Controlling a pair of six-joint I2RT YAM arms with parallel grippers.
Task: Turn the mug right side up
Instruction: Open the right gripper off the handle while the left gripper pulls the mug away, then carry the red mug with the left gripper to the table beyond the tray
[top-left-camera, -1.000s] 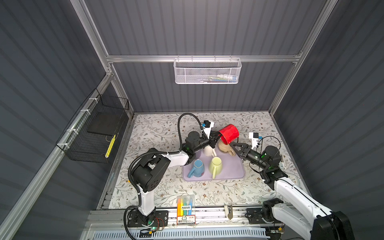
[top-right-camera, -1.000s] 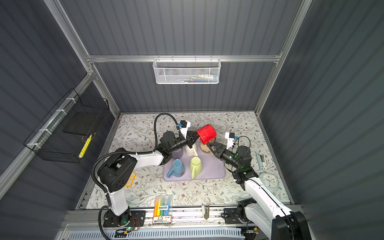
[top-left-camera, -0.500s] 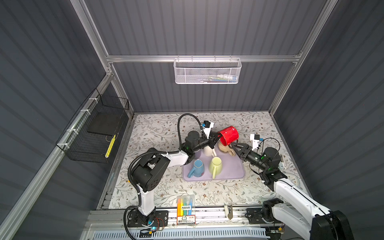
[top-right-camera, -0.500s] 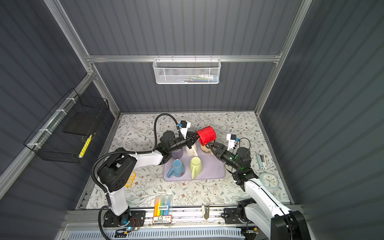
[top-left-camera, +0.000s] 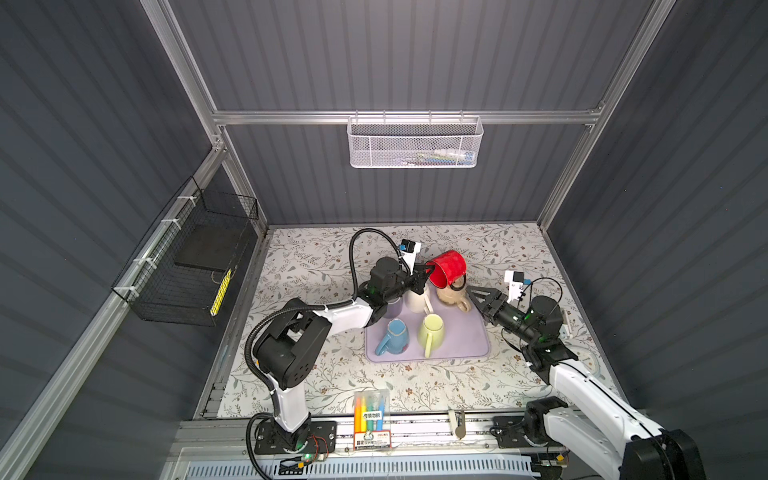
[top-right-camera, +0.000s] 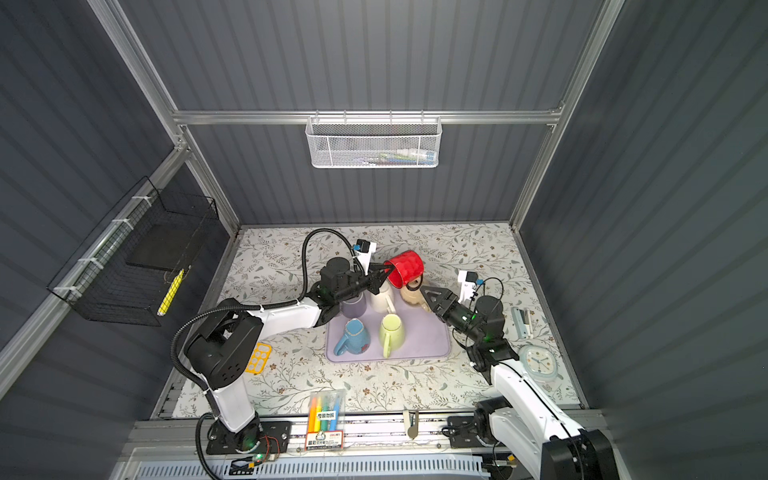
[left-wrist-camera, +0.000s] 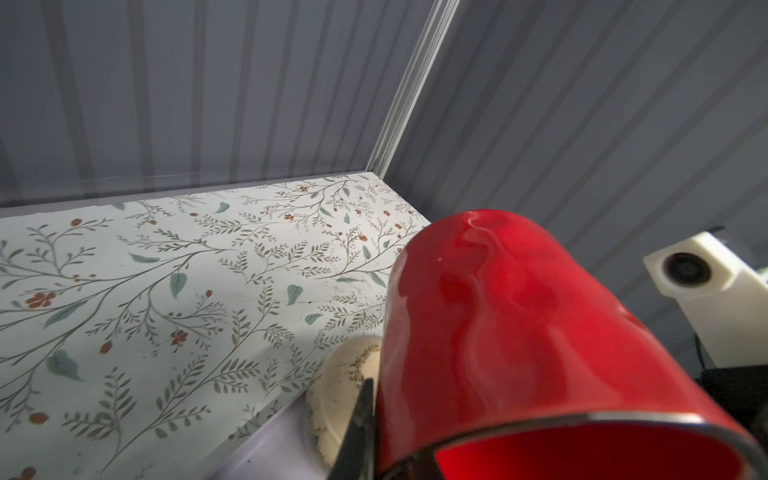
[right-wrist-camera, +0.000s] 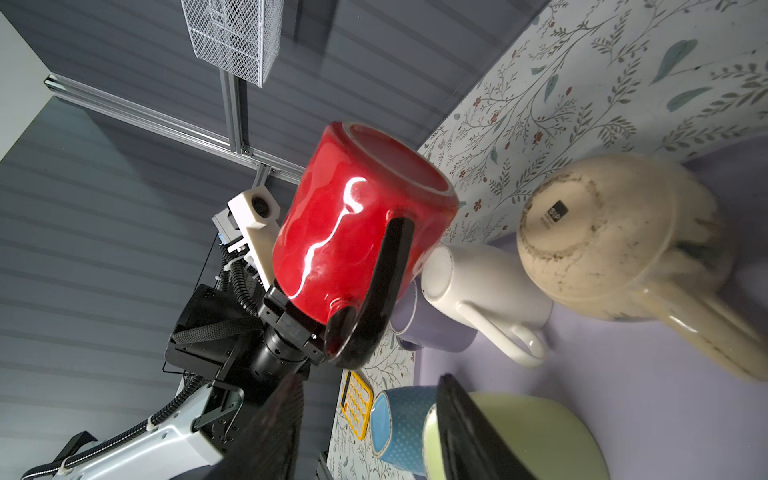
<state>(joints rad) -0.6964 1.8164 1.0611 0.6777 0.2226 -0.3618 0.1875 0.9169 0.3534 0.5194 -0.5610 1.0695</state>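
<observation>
The red mug (top-left-camera: 448, 268) (top-right-camera: 405, 268) hangs tilted in the air over the back of the lilac tray (top-left-camera: 461, 347), its base pointing up and away. My left gripper (top-left-camera: 424, 276) (top-right-camera: 384, 274) is shut on its rim; one finger (left-wrist-camera: 361, 424) lies against the outer wall of the red mug (left-wrist-camera: 519, 332). The right wrist view shows the red mug (right-wrist-camera: 340, 232) with its black handle (right-wrist-camera: 386, 270) facing my right gripper (right-wrist-camera: 368, 380). My right gripper (top-left-camera: 473, 296) (top-right-camera: 430, 297) stands open, empty, a short way from the handle.
On the tray a beige mug (top-left-camera: 453, 297) and a white mug (top-left-camera: 415, 300) stand upside down; a purple mug (top-left-camera: 392, 308), a blue mug (top-left-camera: 395, 334) and a green mug (top-left-camera: 432, 330) are there too. A marker pack (top-left-camera: 372, 409), yellow calculator (top-right-camera: 258, 358) and clock (top-right-camera: 538, 363) lie around it.
My right gripper has opened wider and drawn back a little from the mug's handle. The left gripper still holds the red mug but has moved it a little to the left and turned it somewhat.
</observation>
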